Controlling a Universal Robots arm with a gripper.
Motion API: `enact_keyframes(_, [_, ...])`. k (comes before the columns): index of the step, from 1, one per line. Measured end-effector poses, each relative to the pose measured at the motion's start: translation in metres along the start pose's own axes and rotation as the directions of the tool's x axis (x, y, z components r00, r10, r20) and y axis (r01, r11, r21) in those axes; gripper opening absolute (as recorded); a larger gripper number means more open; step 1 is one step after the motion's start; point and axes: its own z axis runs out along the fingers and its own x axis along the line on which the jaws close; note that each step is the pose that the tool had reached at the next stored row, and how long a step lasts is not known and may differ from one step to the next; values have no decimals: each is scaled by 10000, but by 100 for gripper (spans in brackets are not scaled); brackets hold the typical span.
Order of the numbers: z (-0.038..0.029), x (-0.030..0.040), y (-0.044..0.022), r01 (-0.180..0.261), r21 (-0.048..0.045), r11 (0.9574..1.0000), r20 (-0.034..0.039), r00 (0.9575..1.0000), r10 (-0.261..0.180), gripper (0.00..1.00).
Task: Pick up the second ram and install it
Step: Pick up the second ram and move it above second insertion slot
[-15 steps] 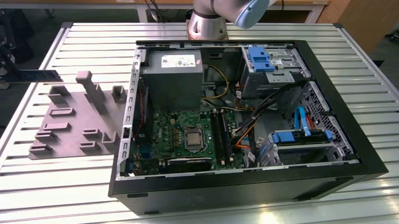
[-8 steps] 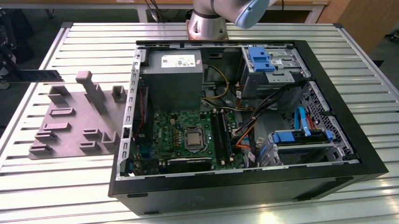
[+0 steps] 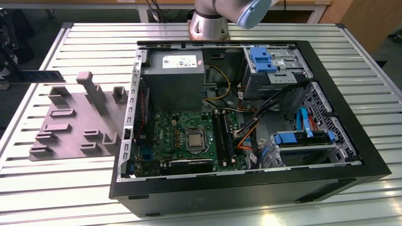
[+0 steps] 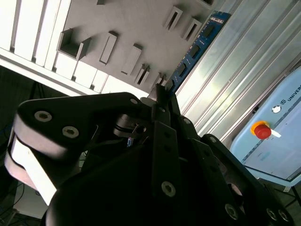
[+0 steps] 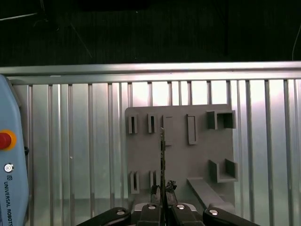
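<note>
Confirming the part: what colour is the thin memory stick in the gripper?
The thin flat memory stick is blue with dark chips, best in the second wrist view.

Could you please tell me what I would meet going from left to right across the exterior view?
Memory stick → grey holder plate → computer case's left wall → motherboard → lower blue drive bracket.

Silver arm with a pale blue joint cap; the jaws' black linkage carries round screws.
</note>
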Motion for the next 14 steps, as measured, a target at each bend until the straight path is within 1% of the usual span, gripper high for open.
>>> enact_keyframes(14, [0, -2, -40, 0, 1, 10000, 1, 10000, 0, 15])
